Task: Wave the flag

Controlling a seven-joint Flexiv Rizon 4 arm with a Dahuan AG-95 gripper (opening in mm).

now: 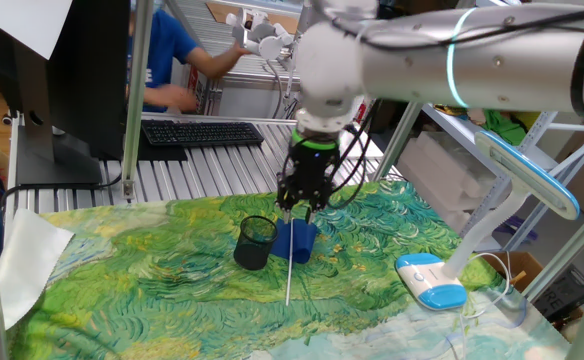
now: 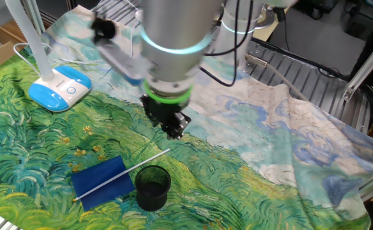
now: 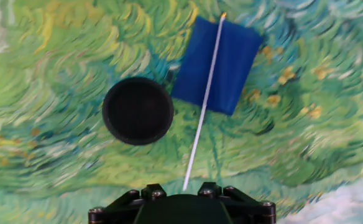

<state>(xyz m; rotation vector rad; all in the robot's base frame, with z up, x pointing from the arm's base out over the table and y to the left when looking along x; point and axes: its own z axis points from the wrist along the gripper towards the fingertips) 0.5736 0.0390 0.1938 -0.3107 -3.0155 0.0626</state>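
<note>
The flag lies flat on the painted cloth, its blue cloth (image 1: 298, 240) (image 2: 100, 182) (image 3: 217, 65) beside the black mesh cup (image 1: 255, 242) (image 2: 152, 187) (image 3: 137, 111). Its thin white stick (image 1: 288, 280) (image 2: 138, 165) (image 3: 203, 106) runs across the blue cloth and past the cup, close beside it. My gripper (image 1: 298, 208) (image 2: 175, 133) (image 3: 183, 190) hangs a little above the cloth over the stick's bare end. It looks open and holds nothing. In the hand view the stick's end points at the gap between the jaws.
A white and blue lamp base (image 1: 430, 280) (image 2: 59, 88) stands on the cloth, its stem rising beside it. A keyboard (image 1: 202, 132) and a monitor (image 1: 62, 80) sit on the metal table behind. A person in blue (image 1: 162, 60) is at the back.
</note>
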